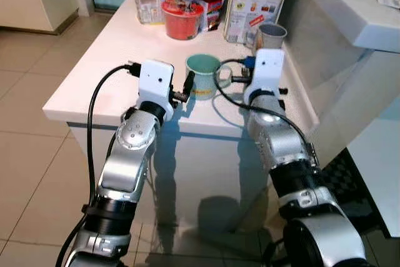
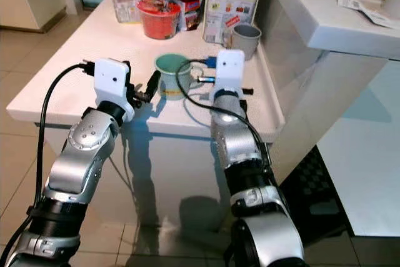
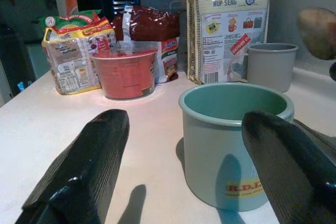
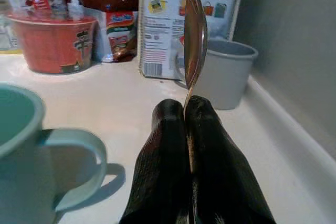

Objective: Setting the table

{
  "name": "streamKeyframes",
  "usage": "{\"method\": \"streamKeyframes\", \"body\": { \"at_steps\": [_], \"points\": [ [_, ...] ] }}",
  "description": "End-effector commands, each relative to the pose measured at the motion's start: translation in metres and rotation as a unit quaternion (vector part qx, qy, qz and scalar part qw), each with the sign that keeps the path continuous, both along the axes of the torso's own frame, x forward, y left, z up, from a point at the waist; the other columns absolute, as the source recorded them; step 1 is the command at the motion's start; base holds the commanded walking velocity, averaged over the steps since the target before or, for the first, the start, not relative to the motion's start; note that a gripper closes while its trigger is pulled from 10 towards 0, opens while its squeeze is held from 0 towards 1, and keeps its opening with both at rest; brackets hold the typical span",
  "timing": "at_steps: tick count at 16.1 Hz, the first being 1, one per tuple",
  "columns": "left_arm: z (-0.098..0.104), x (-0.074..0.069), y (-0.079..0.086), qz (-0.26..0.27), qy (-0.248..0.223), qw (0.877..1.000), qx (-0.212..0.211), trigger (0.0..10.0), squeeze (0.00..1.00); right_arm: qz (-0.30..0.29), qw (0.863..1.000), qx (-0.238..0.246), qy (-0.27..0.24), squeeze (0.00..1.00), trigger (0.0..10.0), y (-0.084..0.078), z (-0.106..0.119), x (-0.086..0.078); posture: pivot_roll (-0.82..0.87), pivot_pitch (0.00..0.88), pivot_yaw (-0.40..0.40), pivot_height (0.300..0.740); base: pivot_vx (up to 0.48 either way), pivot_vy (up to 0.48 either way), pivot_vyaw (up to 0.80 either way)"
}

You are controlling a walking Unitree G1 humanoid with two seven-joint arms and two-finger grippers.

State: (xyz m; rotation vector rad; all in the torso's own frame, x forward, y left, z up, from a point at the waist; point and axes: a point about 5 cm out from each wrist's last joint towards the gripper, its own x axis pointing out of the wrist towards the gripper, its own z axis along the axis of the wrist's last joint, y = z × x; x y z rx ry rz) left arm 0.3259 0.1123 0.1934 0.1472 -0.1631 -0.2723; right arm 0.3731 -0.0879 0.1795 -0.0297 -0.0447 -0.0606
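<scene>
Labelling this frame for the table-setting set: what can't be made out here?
- Spoon: handle hidden inside the right gripper, right wrist view; in the eye views that wrist's white housing blocks it.
- Green mug: its handle is out of sight in the left wrist view; the left gripper's fingers stand open either side, contact unclear.
- Grey cup: contents unseen.
- Cracker bag: small print unreadable.

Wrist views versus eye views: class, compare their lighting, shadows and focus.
Eye views: bright and sharp, with arm shadows on the table's front. Left wrist view: dim and bluish, the open left gripper's near fingers soft, throwing shadows toward the mug. Right wrist view: the spoon glints in the shut right gripper.
</scene>
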Motion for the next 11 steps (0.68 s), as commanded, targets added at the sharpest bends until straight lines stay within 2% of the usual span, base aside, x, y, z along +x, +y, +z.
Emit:
{"method": "streamKeyframes", "body": {
  "at_steps": [1, 6, 7, 8, 11],
  "points": [
    [0.005, 0.000, -0.004, -0.011, -0.009, 1.000, 0.004, 10.0, 0.00, -0.008, 1.000, -0.006, -0.008, 0.00, 0.0, -0.005, -0.001, -0.002, 0.06, 0.000, -0.065, 0.740, 0.000, 0.000, 0.00],
    [0.006, 0.001, -0.003, -0.006, -0.009, 1.000, -0.001, 10.0, 0.00, -0.002, 0.998, -0.019, -0.053, 0.00, 0.0, -0.004, 0.010, -0.005, 0.05, 0.000, -0.062, 0.740, 0.000, 0.000, 0.00],
    [0.005, 0.002, -0.002, -0.002, -0.006, 1.000, -0.006, 10.0, 0.00, 0.002, 0.995, -0.035, -0.091, 0.00, 0.0, -0.005, 0.017, -0.008, 0.05, 0.000, -0.060, 0.740, 0.000, 0.000, 0.00],
    [0.004, 0.003, -0.002, -0.001, -0.005, 1.000, -0.007, 10.0, 0.00, 0.002, 0.994, -0.042, -0.102, 0.00, 0.0, -0.006, 0.019, -0.009, 0.05, 0.000, -0.059, 0.740, 0.000, 0.000, 0.00],
    [0.001, 0.005, -0.001, 0.001, 0.004, 1.000, -0.024, 10.0, 0.00, -0.003, 0.993, -0.051, -0.108, 0.00, 0.0, -0.013, 0.015, -0.012, 0.05, 0.000, -0.059, 0.740, 0.000, 0.000, 0.00]
  ]
}}
